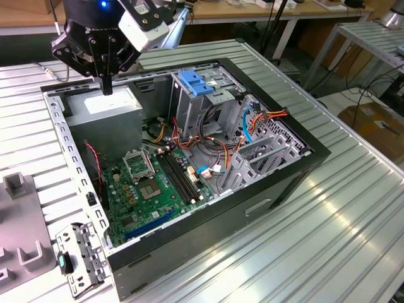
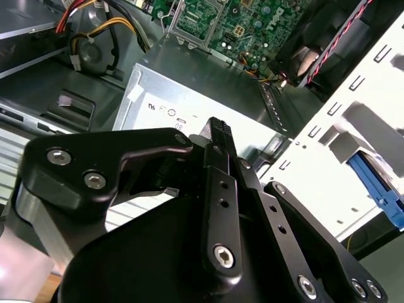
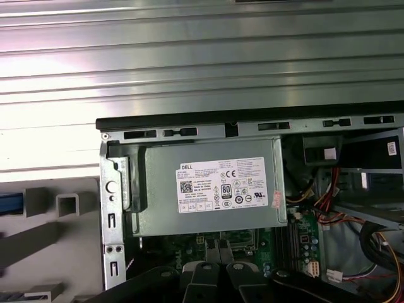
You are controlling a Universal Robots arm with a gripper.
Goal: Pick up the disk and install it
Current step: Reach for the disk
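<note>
My gripper [image 1: 106, 86] hangs above the back corner of the open computer case [image 1: 278, 183], on the exterior view's left, right over the grey power supply [image 1: 104, 107]. Its black fingers [image 2: 219, 132] are pressed together with nothing between them. Of the disk, a bright blue edge [image 2: 374, 183] shows past the case's pale slotted side wall [image 2: 328, 170] in the second wrist view. In the first wrist view the disk is a blue strip [image 3: 7, 203] beside the grey holder blocks [image 3: 63, 205] outside the case. The gripper is well apart from it.
Inside the case are a green motherboard [image 1: 151, 189], a tall grey drive cage topped by a blue latch plate [image 1: 193, 83], and bundles of coloured cables [image 1: 265, 117]. The case rests on a ribbed metal table [image 1: 328, 240]. A grey fixture [image 1: 22, 252] stands on the exterior view's left.
</note>
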